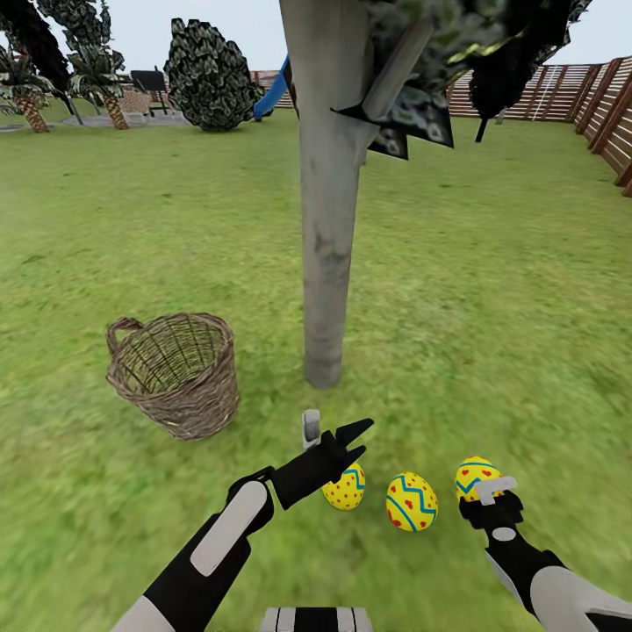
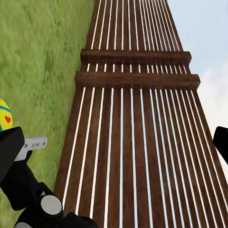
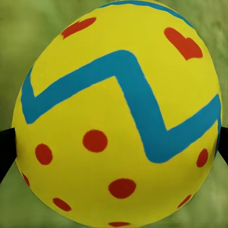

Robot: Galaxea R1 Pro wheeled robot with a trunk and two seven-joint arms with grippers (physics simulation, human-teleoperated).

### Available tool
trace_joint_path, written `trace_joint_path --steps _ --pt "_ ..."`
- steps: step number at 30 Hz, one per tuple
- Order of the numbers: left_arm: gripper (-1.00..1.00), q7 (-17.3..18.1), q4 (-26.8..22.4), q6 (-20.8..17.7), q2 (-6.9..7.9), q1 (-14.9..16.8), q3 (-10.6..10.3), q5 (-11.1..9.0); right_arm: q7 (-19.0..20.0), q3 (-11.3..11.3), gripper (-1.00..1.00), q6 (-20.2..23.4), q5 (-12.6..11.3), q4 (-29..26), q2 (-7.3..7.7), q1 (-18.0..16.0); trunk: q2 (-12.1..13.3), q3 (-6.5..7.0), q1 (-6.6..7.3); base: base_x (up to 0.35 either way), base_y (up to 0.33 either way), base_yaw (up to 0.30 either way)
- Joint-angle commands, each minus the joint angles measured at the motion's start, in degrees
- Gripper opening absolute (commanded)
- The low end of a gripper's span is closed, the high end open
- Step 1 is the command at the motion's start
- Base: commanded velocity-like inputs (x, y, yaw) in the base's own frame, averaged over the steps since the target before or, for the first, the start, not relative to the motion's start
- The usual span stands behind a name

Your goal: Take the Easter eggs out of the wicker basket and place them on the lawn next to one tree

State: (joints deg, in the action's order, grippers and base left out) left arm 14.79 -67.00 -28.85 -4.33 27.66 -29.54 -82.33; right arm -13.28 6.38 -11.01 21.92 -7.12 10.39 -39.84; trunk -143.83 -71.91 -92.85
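In the head view we see the tree with its pale grey trunk rising from the lawn, and the wicker basket standing upright to the trunk's left, nothing visible inside it. Three Easter eggs lie in a row on the grass in front of the trunk: the left egg, the middle egg and the right egg. Our left gripper hangs just above the left egg with its jaws spread wide, holding nothing. Our right gripper sits at the right egg, fingers on either side of it.

In the left wrist view we look along a wooden slat fence beside the grass, with the edge of one egg next to the other arm's gripper.

In the right wrist view the right egg sits between the two dark fingertips, which touch its sides.
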Motion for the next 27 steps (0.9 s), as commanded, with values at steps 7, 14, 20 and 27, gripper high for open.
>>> trace_joint_path --steps 7,14,20,27 --pt "1.00 -0.1 0.1 -0.3 -0.15 0.0 0.1 -0.4 -0.1 0.5 -1.00 -0.2 0.6 0.1 -0.01 -0.1 0.0 -0.04 0.01 0.154 -0.046 0.000" --pt "1.00 0.0 0.1 -0.1 0.00 0.0 0.0 -0.4 -0.1 0.5 -1.00 -0.2 0.6 0.1 -0.01 -0.1 0.0 -0.04 0.01 0.155 -0.057 0.000" --pt "1.00 0.1 0.0 -0.1 -0.05 0.0 0.0 -0.4 -0.1 0.5 -1.00 -0.2 0.5 0.1 -0.01 -0.1 -0.1 -0.70 -0.07 0.001 -0.001 0.000" --pt "1.00 0.1 0.1 -0.2 -0.08 0.0 0.0 -0.4 -0.2 0.5 -1.00 -0.2 0.4 0.2 -0.01 -0.1 -0.1 -2.25 -0.25 0.000 0.000 0.000"
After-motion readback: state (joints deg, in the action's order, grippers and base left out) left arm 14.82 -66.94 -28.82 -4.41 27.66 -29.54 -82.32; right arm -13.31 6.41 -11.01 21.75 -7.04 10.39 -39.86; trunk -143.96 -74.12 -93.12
